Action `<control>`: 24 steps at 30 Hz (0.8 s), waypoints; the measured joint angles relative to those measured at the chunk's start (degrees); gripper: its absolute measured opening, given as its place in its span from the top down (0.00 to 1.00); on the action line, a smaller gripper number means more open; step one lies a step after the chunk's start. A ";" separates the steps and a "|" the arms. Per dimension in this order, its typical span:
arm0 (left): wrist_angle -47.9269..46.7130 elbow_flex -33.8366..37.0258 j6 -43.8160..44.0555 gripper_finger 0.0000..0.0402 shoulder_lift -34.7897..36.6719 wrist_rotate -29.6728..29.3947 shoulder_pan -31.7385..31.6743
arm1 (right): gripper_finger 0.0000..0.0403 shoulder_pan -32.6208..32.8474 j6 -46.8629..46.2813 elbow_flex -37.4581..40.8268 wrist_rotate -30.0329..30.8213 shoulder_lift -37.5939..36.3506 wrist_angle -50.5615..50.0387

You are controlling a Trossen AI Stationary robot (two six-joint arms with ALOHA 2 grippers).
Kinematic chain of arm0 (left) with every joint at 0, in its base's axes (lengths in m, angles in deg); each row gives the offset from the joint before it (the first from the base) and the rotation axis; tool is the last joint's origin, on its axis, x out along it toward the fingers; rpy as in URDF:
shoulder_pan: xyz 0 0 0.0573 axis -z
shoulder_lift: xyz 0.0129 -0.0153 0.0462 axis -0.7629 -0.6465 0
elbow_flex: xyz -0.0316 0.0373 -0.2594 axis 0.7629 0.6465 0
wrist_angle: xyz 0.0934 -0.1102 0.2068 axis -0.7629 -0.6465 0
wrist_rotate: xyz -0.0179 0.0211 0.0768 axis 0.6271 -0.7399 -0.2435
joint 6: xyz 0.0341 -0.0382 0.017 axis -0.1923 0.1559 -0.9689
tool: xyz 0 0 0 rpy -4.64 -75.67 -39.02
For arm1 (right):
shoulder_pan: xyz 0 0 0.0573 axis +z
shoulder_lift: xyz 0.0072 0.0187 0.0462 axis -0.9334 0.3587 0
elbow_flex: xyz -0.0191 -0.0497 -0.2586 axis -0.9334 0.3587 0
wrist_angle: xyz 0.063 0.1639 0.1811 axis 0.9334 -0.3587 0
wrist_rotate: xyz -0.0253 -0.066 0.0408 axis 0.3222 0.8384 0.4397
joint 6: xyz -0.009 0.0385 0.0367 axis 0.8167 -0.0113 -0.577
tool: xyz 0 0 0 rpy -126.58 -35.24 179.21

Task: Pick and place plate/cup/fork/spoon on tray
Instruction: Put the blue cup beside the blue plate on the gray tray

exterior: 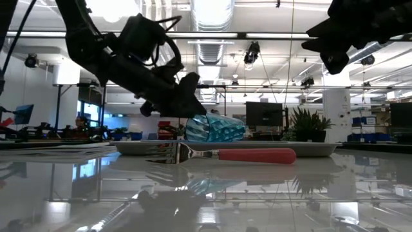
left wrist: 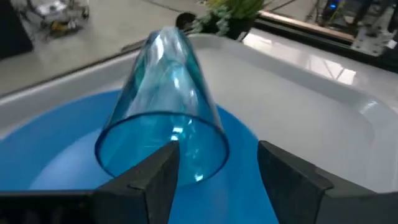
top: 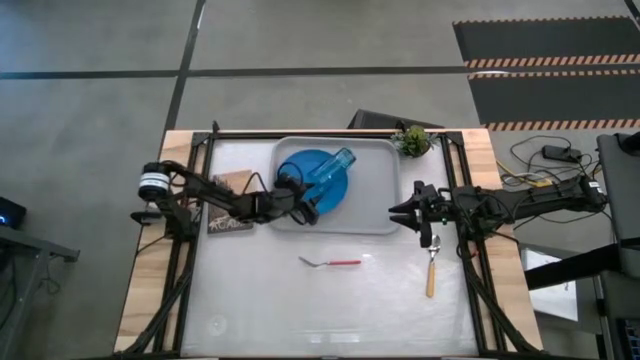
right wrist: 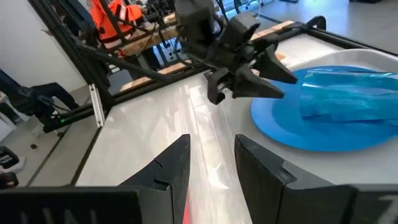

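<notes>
The teal-blue cup [top: 333, 165] lies on its side on the blue plate [top: 298, 165], which rests on the left half of the grey tray [top: 375, 190]. My left gripper [left wrist: 217, 155] is open just in front of the cup's open mouth [left wrist: 163, 134]; in the right wrist view its fingers [right wrist: 283, 84] stand a little apart from the cup [right wrist: 348, 93]. My right gripper [top: 398, 211] is open and empty, raised by the tray's right rim. The pink-handled fork [top: 332, 262] and the wooden-handled spoon [top: 432, 265] lie flat on the table nearer the front.
A small green plant [top: 411, 140] stands at the tray's far right corner. A picture card [top: 230, 192] lies on the table left of the tray, partly under my left arm. The tray's right half [left wrist: 298, 81] holds nothing.
</notes>
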 joint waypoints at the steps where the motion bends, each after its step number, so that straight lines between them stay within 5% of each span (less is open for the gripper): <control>1: 0.30 -0.17 0.60 0.50 -0.60 0.92 -0.37 | 0.72 -0.02 0.15 0.00 -0.02 -0.02 -0.02; 14: 15.96 -1.68 -0.82 0.57 -10.38 3.92 -4.19 | 0.72 -0.02 2.16 0.00 -0.02 -0.07 -0.09; 24: 15.90 -3.30 -4.38 0.95 -9.75 4.12 -4.26 | 0.72 -0.02 2.38 0.00 -0.04 -0.07 -0.36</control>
